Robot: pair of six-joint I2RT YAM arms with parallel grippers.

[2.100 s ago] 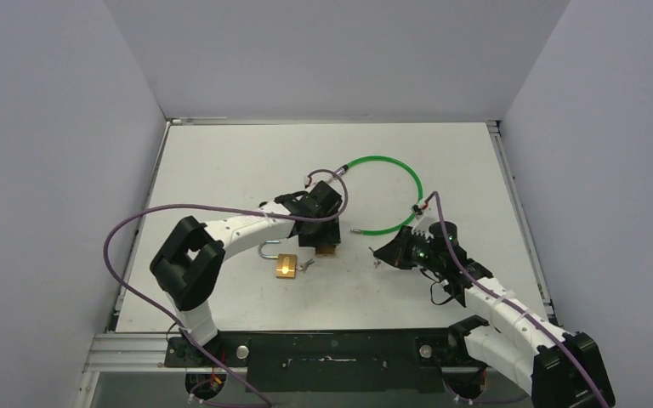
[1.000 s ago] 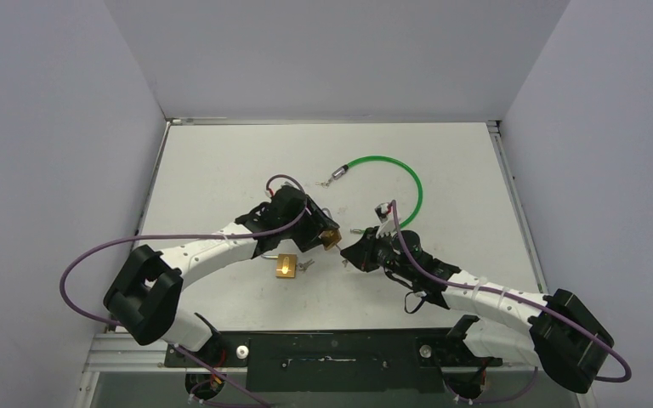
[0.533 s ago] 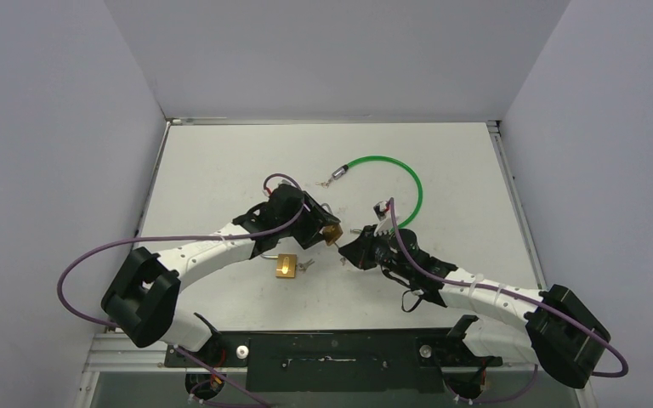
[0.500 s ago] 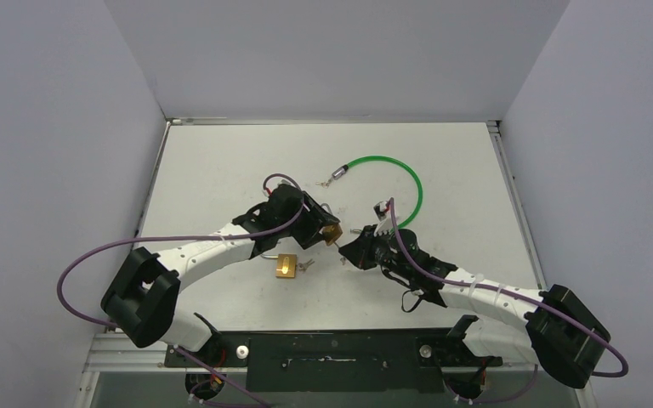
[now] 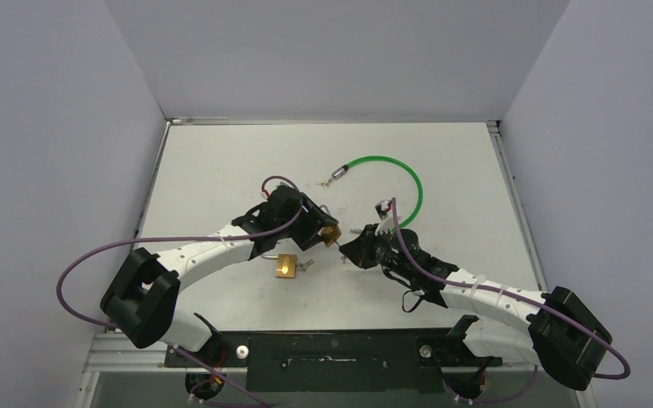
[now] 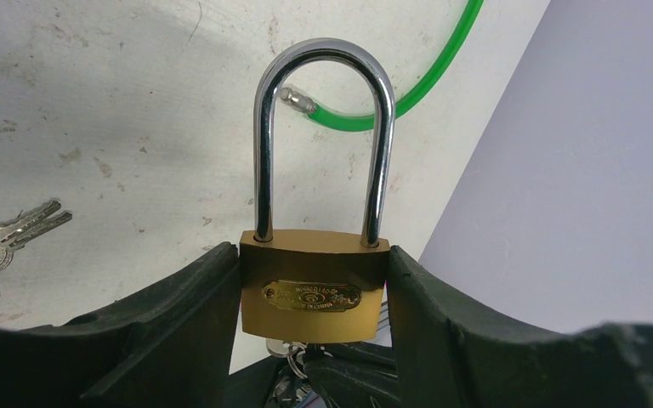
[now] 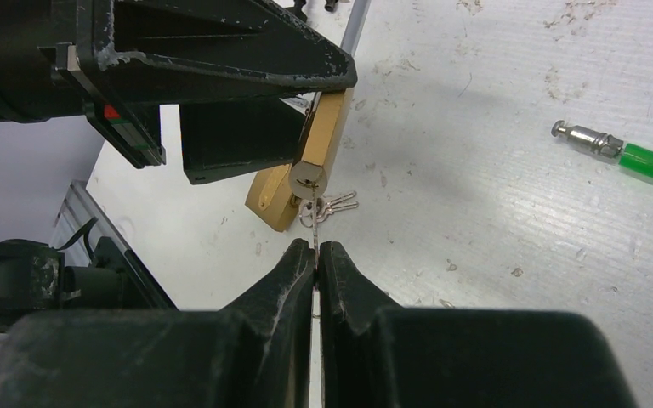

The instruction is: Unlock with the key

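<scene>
My left gripper [image 5: 321, 231] is shut on a brass padlock [image 5: 332, 234] and holds it off the table. In the left wrist view the fingers [image 6: 178, 314] clamp the padlock's body [image 6: 313, 285], with its steel shackle [image 6: 321, 136] closed and pointing away. My right gripper [image 5: 346, 252] is shut on a thin key [image 7: 315, 223] just below the padlock. In the right wrist view the key's blade runs from my right gripper [image 7: 316, 251] up to the keyhole in the padlock's underside [image 7: 308, 178].
A second brass padlock [image 5: 286, 266] lies on the white table with a small bunch of keys [image 5: 308, 264] beside it. A green cable [image 5: 400, 174] with metal ends curves behind the grippers. Grey walls enclose the table.
Over two seconds the left arm lifted the padlock, and the right gripper moved in under it. In the last half second almost nothing moved.
</scene>
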